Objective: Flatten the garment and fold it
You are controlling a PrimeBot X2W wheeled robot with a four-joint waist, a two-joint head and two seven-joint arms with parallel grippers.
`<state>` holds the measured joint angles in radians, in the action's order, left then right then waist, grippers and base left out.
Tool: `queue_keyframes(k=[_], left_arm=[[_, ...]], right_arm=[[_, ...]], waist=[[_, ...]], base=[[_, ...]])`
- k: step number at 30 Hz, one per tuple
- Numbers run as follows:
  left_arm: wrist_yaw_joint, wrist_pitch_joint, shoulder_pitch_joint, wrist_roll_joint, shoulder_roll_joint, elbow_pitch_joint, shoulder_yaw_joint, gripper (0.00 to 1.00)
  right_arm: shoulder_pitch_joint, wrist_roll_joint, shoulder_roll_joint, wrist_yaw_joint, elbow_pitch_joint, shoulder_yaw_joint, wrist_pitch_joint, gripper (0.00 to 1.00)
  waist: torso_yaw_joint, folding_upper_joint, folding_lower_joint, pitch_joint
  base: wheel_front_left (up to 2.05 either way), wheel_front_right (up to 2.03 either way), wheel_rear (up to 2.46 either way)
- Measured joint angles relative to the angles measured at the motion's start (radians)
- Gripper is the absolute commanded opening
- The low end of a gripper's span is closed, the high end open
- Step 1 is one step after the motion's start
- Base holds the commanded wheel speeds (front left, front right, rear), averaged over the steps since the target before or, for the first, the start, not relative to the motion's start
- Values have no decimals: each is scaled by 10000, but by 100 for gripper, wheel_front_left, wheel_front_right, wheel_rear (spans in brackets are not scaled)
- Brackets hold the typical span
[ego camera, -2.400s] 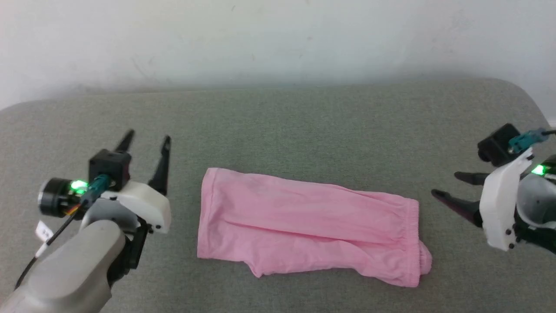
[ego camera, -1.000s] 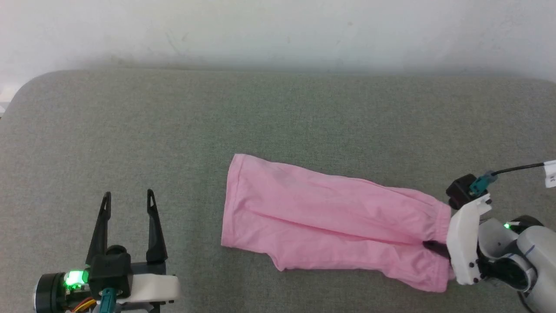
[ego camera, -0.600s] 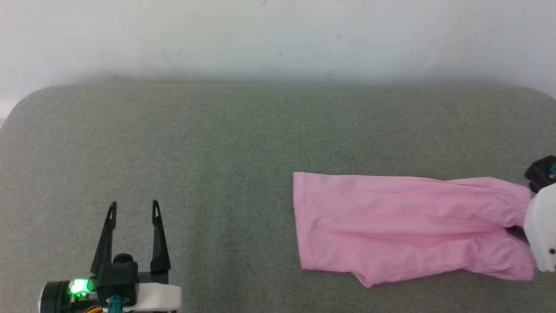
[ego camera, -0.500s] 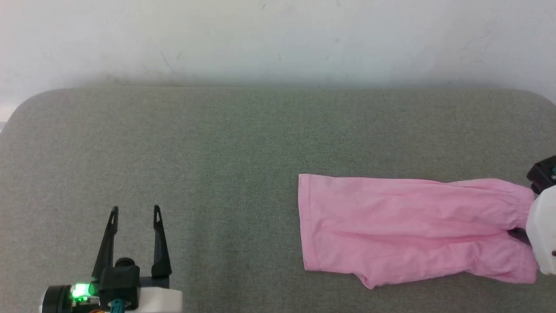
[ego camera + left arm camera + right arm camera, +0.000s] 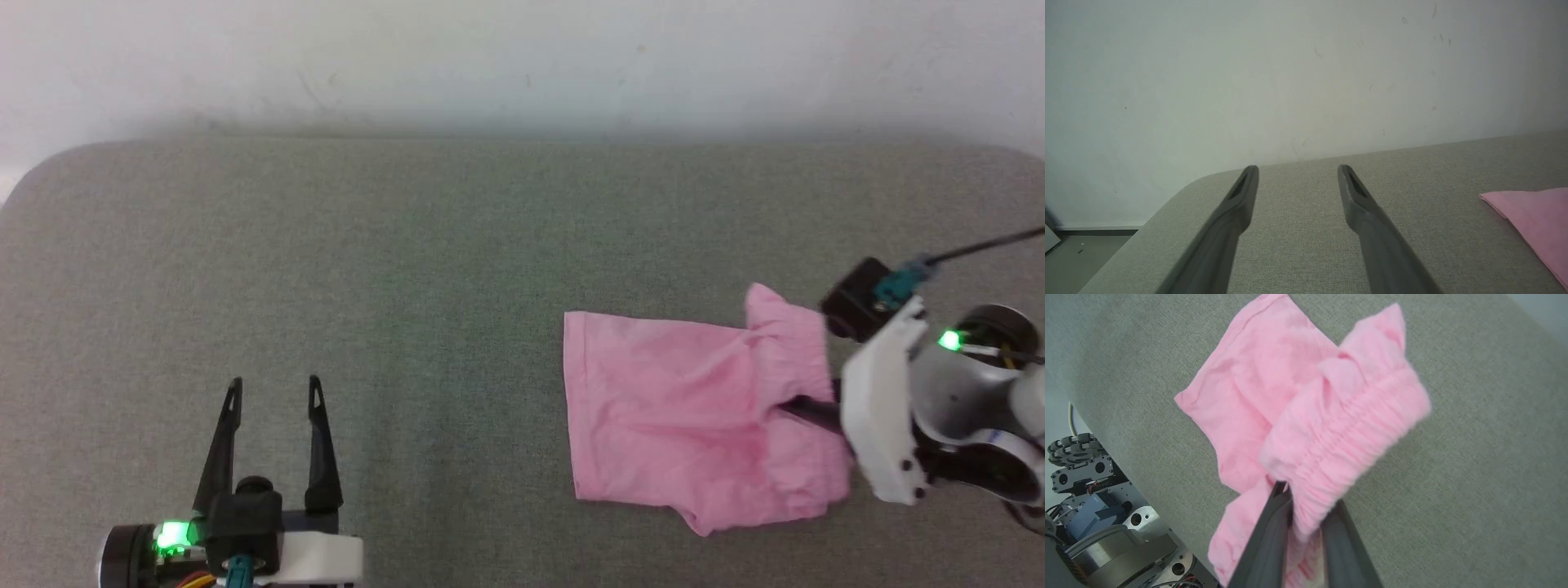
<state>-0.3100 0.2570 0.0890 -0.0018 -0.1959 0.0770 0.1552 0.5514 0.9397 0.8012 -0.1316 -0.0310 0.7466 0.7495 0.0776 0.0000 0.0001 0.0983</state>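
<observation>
Right hand (image 5: 804, 406) grasps the garment (image 5: 669, 408) at waistband (image 5: 788, 343); left hand (image 5: 273, 384) released, well apart.

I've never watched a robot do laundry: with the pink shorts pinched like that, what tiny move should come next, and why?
Probably carry the right pincer across toward the leg hem, then lower. It is shut on the waistband, raised and only partly doubled over the garment, so the fold is not yet complete.

Right pincer (image 5: 804, 404) has swung its end of the garment (image 5: 661, 408) leftward, over the rest; cloth bunched.
</observation>
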Motion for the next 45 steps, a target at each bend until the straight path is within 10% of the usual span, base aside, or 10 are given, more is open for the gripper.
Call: queue_keyframes(k=[18, 20, 21, 22, 27, 37, 45], left_arm=[[0, 0, -1088, -4, 349, -150, 389, 100], [-44, 0, -1099, -6, 339, -190, 337, 100], [-92, 0, -1103, -6, 339, -217, 318, 100], [-109, 0, -1102, -6, 336, -244, 288, 100], [-251, 0, -982, -13, 261, -349, 63, 100], [-290, 2, -535, -69, 15, -221, -286, 100], [-163, 0, -437, -69, -44, -119, -272, 100]], right_arm=[[2004, -1081, -2917, 2, 4042, 2700, -706, 0], [2121, -1026, -2903, 0, 4117, 2926, -1003, 20], [2176, -1037, -2865, 0, 4109, 3028, -1233, 49], [2194, -1026, -2823, 0, 4082, 3131, -1467, 100], [2216, -980, -2301, -2, 3310, 3212, -2961, 100], [2072, -2351, -1636, 0, 2429, 525, -6702, 100], [94, -4959, -3016, 0, 3093, -3545, -9570, 100]], waist=[[802, 0, -1, 1174], [810, 0, 1, 1208], [799, 0, 0, 1195], [788, 0, 0, 1165], [644, 0, 0, 836], [-142, 0, -1, 9], [-635, 0, -2, -420]], base=[[0, 0, 0], [0, 0, 0], [0, 0, 0], [0, 0, 0], [0, 0, 0], [0, 0, 0], [0, 0, 0]])
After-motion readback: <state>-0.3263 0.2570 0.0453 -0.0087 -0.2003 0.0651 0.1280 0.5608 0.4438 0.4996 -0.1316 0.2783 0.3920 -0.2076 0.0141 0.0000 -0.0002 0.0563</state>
